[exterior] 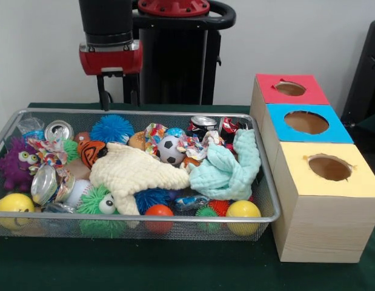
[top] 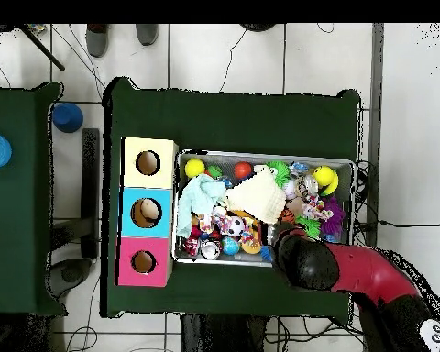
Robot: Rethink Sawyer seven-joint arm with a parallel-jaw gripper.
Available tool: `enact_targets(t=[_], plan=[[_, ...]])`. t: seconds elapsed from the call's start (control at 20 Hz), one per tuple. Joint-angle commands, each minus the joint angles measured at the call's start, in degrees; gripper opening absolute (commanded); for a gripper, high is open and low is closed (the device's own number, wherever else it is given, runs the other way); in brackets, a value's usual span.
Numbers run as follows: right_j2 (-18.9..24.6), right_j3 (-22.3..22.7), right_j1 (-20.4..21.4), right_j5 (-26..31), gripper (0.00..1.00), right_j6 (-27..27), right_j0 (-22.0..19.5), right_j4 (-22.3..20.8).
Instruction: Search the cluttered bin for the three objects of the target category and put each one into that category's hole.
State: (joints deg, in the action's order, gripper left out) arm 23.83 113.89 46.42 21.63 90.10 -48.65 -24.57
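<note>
The wire mesh bin (exterior: 175,218) is full of clutter and also shows in the overhead view (top: 251,154). A small tan-orange rounded thing (exterior: 137,140), perhaps a plush animal, pokes out beside the blue spiky ball (exterior: 111,128). An orange-and-black striped plush animal shows clearly. A cream waffle cloth (exterior: 136,173) and a mint cloth (exterior: 226,167) cover much of the middle. My gripper (exterior: 119,97) hangs open and empty above the bin's far rim, left of centre. In the overhead view the arm's head (top: 302,257) covers that corner and hides the fingers.
Three wooden boxes stand beside the bin, each with a hole: red top (exterior: 290,88), blue top (exterior: 306,122), yellow top (exterior: 329,167). The bin also holds a purple googly-eyed ball (exterior: 14,163), a soccer ball (exterior: 170,150), cans (exterior: 59,130) and yellow balls (exterior: 243,210).
</note>
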Motion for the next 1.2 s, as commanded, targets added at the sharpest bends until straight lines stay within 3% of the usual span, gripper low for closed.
enact_targets(t=[0.05,0.5,1.2], plan=[[0.1,-1.9,-6.9,-4.5,1.00,-0.1,-1.3,-6.4],[-1.8,-4.9,-11.9,-8.3,1.00,0.7,-2.2,-11.3],[-0.4,-7.1,-14.6,-7.1,1.00,-0.7,-6.5,-15.7]])
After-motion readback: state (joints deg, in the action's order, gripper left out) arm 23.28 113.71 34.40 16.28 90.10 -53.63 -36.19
